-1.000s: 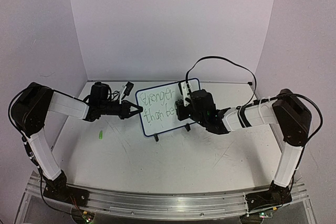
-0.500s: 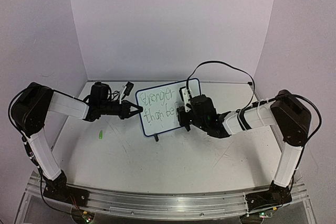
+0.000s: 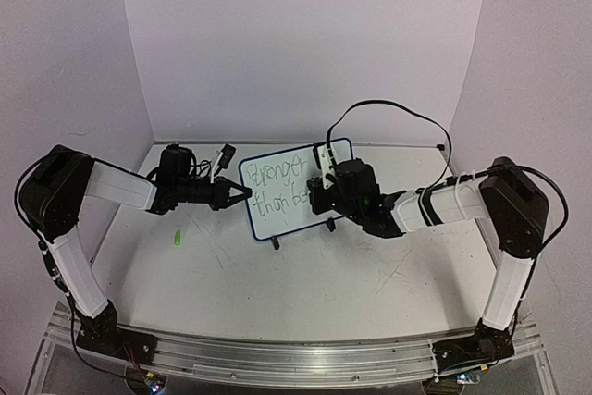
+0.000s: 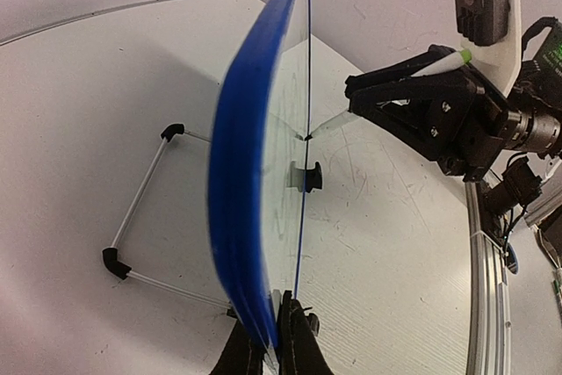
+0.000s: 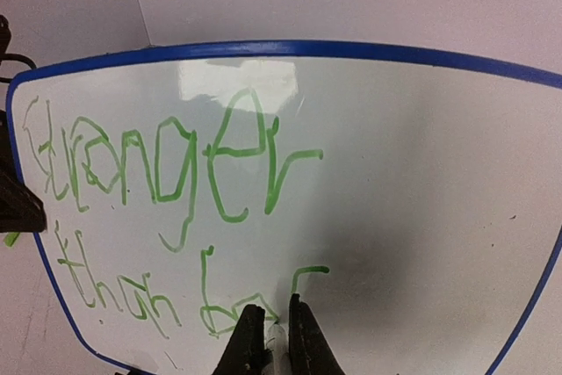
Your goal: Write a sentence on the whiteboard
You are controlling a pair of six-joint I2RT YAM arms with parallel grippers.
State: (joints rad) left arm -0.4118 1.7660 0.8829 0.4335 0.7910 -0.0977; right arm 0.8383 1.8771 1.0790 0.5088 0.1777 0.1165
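scuffed white table (image 3: 305,289) | glossy blue-rimmed whiteboard (image 3: 283,191), rounded corners | thin green sentence (image 3: 276,175)

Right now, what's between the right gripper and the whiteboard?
Only the pen that the right gripper holds. Its tip reaches the whiteboard, and nothing else is there. The left wrist view shows this side-on.
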